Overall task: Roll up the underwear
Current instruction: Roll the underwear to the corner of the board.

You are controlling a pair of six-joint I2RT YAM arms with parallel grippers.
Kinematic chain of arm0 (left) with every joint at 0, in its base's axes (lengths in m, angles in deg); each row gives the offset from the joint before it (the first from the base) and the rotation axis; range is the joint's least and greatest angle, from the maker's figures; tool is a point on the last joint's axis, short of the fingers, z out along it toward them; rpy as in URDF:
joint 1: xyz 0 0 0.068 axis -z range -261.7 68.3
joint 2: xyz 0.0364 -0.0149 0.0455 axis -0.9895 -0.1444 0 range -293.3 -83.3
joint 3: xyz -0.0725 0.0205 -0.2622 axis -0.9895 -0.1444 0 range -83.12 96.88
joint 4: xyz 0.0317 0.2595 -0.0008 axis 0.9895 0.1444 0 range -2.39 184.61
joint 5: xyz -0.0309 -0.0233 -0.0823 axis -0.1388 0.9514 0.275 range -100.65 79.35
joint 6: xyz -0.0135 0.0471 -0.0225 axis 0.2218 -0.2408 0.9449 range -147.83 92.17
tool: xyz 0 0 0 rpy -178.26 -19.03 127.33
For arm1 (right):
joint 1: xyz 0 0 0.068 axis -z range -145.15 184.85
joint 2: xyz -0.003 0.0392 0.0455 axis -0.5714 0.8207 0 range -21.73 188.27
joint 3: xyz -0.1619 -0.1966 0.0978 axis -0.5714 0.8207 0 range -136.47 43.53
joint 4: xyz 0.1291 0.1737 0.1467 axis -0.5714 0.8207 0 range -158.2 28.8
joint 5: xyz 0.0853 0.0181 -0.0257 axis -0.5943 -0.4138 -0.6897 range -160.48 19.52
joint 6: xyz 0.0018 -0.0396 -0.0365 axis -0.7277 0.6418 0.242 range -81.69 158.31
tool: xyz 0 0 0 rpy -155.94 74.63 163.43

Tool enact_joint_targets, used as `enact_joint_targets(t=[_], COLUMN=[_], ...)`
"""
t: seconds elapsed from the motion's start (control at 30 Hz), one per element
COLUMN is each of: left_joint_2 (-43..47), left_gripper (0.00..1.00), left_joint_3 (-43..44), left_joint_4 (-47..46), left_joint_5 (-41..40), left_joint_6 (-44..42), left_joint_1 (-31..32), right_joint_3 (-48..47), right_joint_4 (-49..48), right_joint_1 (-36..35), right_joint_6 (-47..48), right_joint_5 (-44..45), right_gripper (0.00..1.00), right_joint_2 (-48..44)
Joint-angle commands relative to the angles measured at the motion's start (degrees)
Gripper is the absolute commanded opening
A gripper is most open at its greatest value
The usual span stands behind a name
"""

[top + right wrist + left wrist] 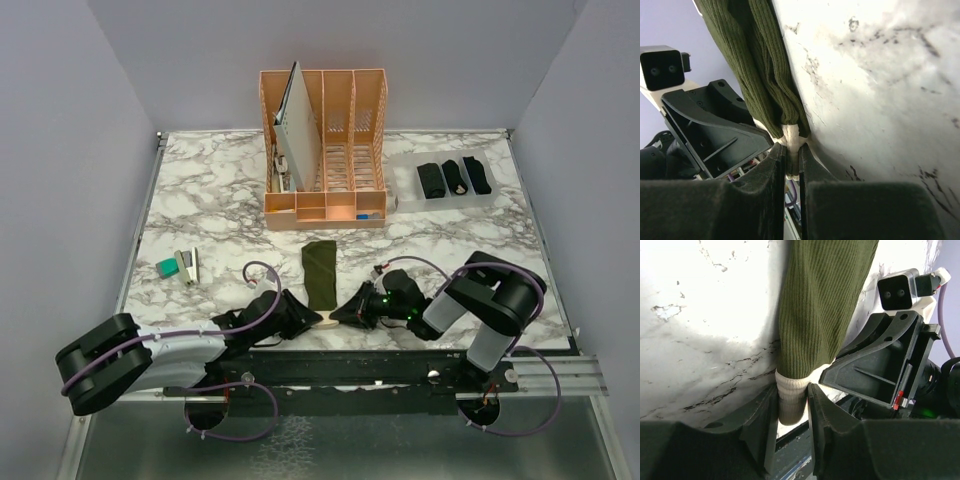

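At the near worktop edge, left end effector (pixel 792 407): two black, matte, hard plastic fingers closing on the bunched end of the cream waistband (pixel 791 392), which fills the gap between them.
Right end effector (pixel 791 157): same black plastic, fingers almost together, pinching a thin fold of the waistband (pixel 791 136) from the opposite side.
Both end effectors from above: left (pixel 300 318) and right (pixel 350 313) point toward each other at the near end of the cloth; the grip itself is too small to make out there.
Olive-green brief (pixel 320 272): finely ribbed knit (pixel 825 305), folded into a long narrow strip lying flat and running away from the arms; its layered folds show in the right wrist view (pixel 760 75), and the far end is cut off in both wrist views.
Worktop (pixel 200 200): white marble pattern with grey-black veins, smooth.
Three black rolls (pixel 454 177): short bundles side by side in a clear shallow tray (pixel 404 168) at the far right; any stripe is too small to tell.
Organizer (pixel 325 208): peach slotted plastic, far centre, holding a tilted pale panel (pixel 297 115).
Teal block (pixel 167 267): small, at the left, well apart from the cloth; the object beside it is unclear.
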Motion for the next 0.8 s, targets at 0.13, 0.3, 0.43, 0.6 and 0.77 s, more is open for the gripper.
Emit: enact_joint_targets(t=[0.13,0.3,0.43,0.6,0.77], left_joint_2=[-2.6,-1.8,1.9,5.4,4.7], left_gripper=[0.27,0.16,0.1,0.08,0.07], left_joint_3=[0.7,0.7,0.7,3.3,6.7], left_joint_4=[5.3,7.2,11.8,20.7,25.4], left_joint_5=[-3.7,-4.2,-5.5,-5.4,-0.1], left_joint_6=[-3.9,-4.1,-5.5,-9.0,-15.9], left_joint_1=[0.1,0.0,0.0,-2.2,-6.6], right_joint_3=[-1.8,-1.9,-3.3,-9.2,-11.7], right_joint_4=[2.7,7.3,16.9,35.7,43.2], right_joint_1=[-0.4,-0.4,-0.4,-0.4,-0.4], right_joint_6=[4.0,7.2,14.1,29.1,40.7], right_joint_5=[-5.5,-4.4,-1.5,4.2,10.0], right_gripper=[0.12,0.17,0.33,0.52,0.57], right_joint_2=[2.1,-0.6,-5.9,-13.1,-17.6])
